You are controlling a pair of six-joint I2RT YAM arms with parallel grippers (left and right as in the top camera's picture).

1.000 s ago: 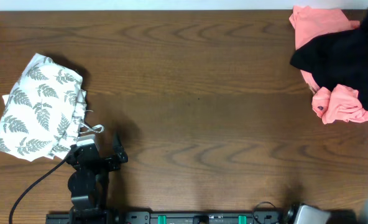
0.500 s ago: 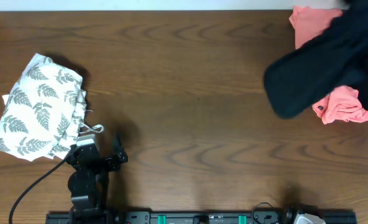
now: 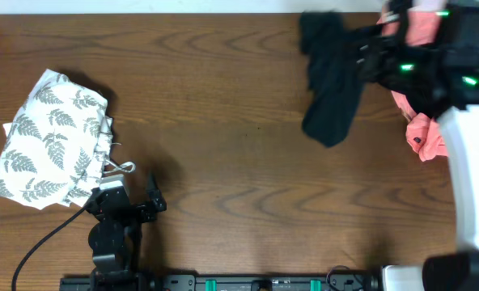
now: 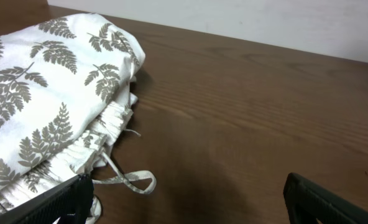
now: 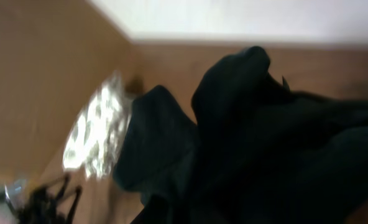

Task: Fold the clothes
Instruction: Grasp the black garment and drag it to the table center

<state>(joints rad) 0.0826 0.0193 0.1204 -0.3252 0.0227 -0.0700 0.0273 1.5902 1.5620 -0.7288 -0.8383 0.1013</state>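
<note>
A black garment (image 3: 330, 81) hangs in the air over the table's back right, held by my right gripper (image 3: 385, 61), which is shut on it. It covers much of the right wrist view (image 5: 252, 143) and hides the fingers there. A folded white garment with a grey fern print (image 3: 49, 137) lies at the left; it also shows in the left wrist view (image 4: 41, 106), with its drawstring loop (image 4: 131, 182) on the table. My left gripper (image 3: 130, 198) rests open and empty at the front left, beside the fern garment.
A pink garment (image 3: 421, 89) lies crumpled at the back right corner, partly behind the right arm. The dark wood table (image 3: 239, 170) has a rail along its front edge (image 3: 264, 283). A black cable (image 3: 37, 250) trails from the left arm.
The right arm has swung left from the pink pile, lifting the black garment off it and carrying it toward the table's middle. The left arm has not moved.
</note>
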